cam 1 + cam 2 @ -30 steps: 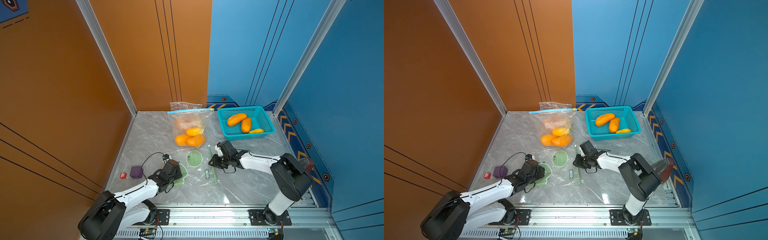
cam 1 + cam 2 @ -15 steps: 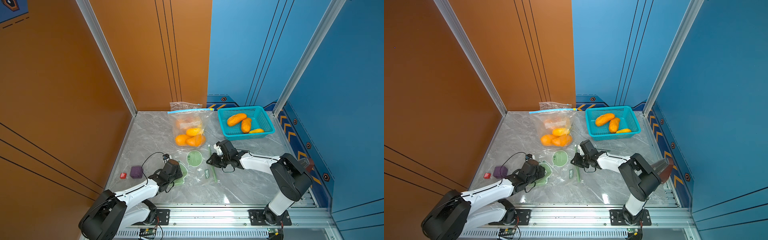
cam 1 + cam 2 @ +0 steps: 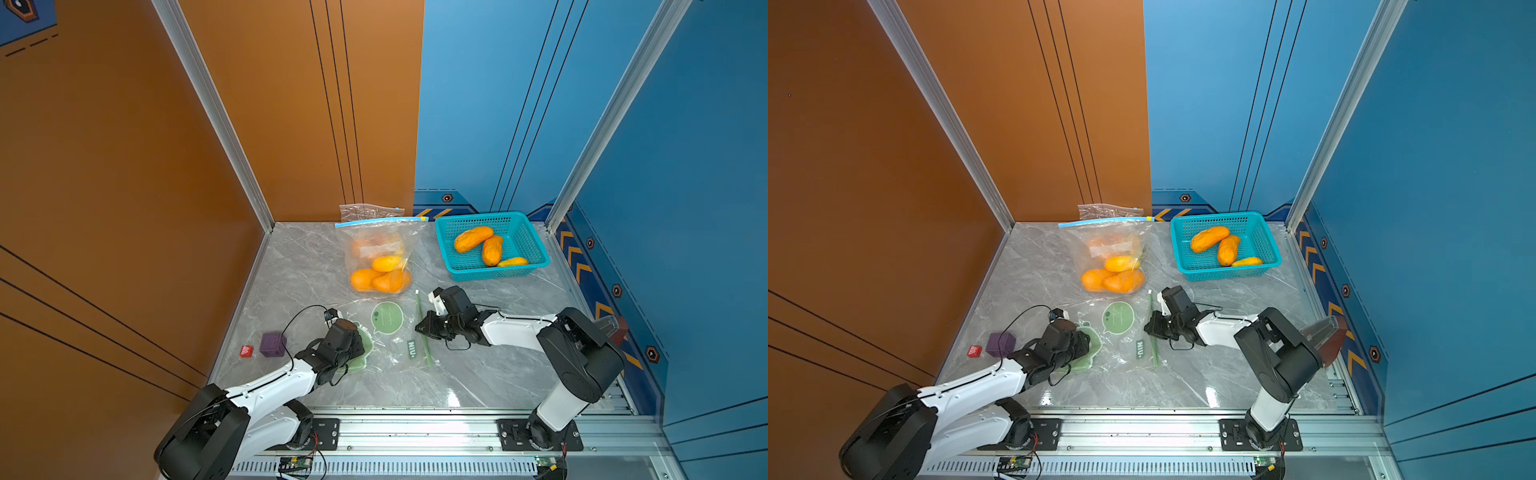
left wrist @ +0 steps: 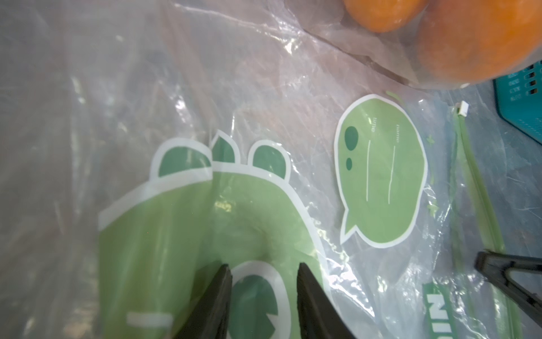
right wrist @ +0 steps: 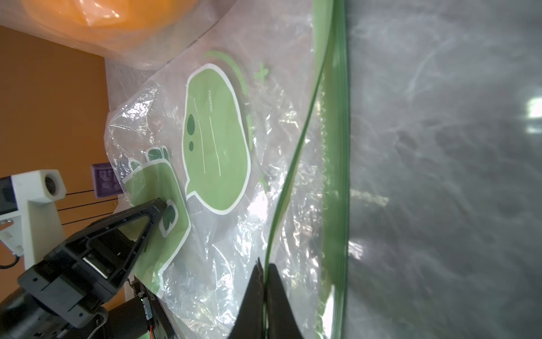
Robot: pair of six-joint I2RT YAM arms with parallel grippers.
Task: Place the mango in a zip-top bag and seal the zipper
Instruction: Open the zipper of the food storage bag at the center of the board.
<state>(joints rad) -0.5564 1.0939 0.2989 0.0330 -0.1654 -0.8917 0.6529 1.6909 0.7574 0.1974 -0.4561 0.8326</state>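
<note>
I have the right claw (image 5: pixel 265 265) pinched shut on the upper lip of the green zipper (image 5: pixel 340 146), and that lip stands off the lower strip near the claw, so the mouth is parted there. The empty zip-top bag (image 3: pixel 395 349) lies flat near the middle of the bench (image 3: pixel 498 374), mouth edge facing the right side. My left claw (image 4: pixel 264 270) sits on the bag's opposite end, jaws apart, tips on the green print. The mangoes (image 3: pixel 473 239) are in the teal basket (image 3: pixel 490 274) at the back right corner, well apart from the bag. A filled bag (image 3: pixel 380 257) lies just behind the empty one, its lower edge touching or overlapping it. A purple block (image 3: pixel 272 344) and a red block (image 3: pixel 246 351) sit near the left edge. Between the zipper and the right edge, and toward the front edge, I see bare bench.
</note>
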